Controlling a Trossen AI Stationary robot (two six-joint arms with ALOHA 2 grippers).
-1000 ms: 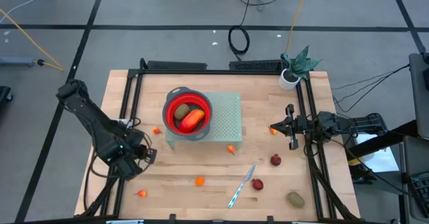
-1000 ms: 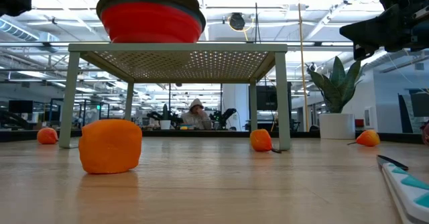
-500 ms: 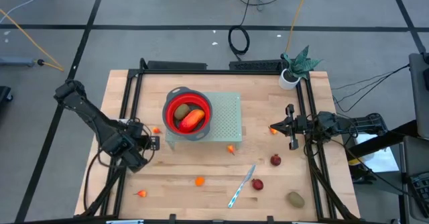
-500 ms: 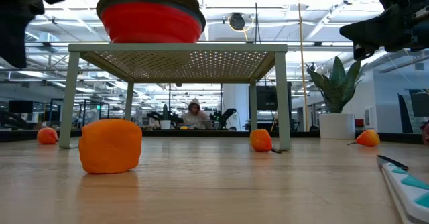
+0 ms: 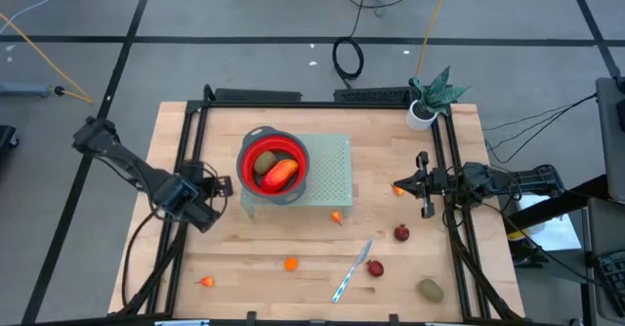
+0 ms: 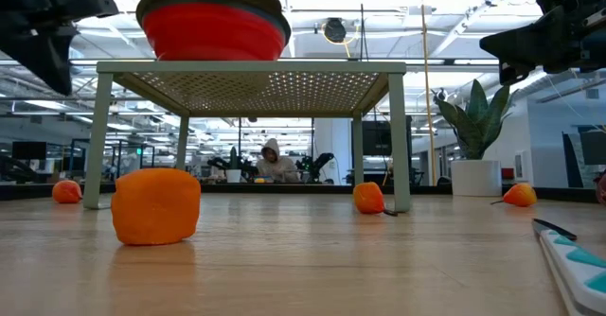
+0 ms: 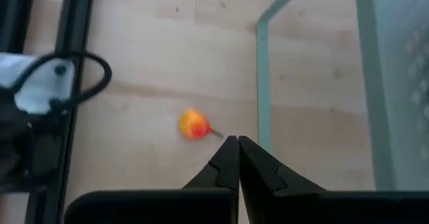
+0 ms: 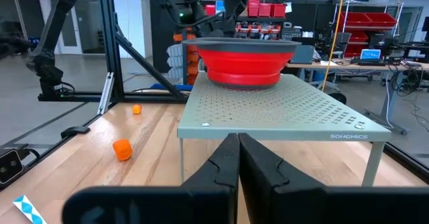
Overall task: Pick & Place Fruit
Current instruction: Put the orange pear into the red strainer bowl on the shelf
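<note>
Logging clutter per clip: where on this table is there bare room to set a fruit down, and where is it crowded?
Bare wood: the back strip between the rack and the potted plant, and the front-left stretch beside the left gripper. Half the rack's top, beside the red bowl, is free. Crowded: front right, where the knife lies among scattered fruit.

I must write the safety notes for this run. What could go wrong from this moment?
1. The shut left claw hovers near the small orange fruit, right beside the green rack's leg; descending, it might strike that leg.
2. The red bowl overhangs the rack's edge; a knock could tip it.
3. The knife lies among the loose fruits.
</note>
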